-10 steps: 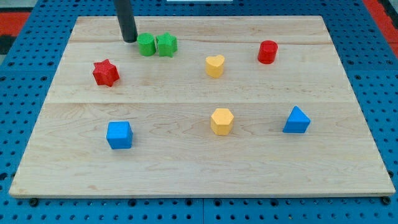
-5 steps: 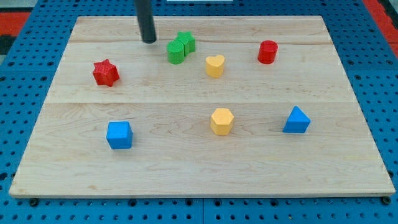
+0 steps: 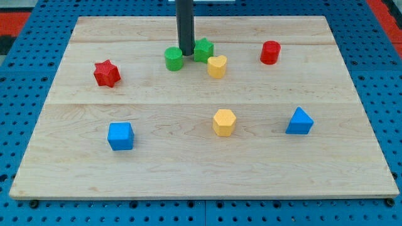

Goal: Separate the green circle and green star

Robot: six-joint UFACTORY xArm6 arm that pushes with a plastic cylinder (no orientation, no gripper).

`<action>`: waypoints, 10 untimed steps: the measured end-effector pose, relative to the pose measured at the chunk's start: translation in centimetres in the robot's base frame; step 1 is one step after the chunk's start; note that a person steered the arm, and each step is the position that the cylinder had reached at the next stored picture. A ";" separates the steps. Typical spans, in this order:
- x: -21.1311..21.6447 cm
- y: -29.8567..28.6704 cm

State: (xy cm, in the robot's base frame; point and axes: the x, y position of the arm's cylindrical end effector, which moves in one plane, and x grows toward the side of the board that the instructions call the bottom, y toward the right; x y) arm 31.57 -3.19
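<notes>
We carried no pincer, only a dark rod; my tip stood between the green circle and the green star, near the board's top edge, holding nothing. The star touched or nearly touched a yellow heart. Toward the top right corner stood a red cylinder. The wooden board lay on a blue pegboard surface.

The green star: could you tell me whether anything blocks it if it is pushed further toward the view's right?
Yes. The yellow heart sits right against the green star on its lower right. My tip stands between the star and the green circle.
</notes>
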 end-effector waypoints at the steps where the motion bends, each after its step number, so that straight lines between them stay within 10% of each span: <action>1: 0.1 0.0; 4: -6.4 3.2; 7: 1.0 4.5; 10: -5.1 22.9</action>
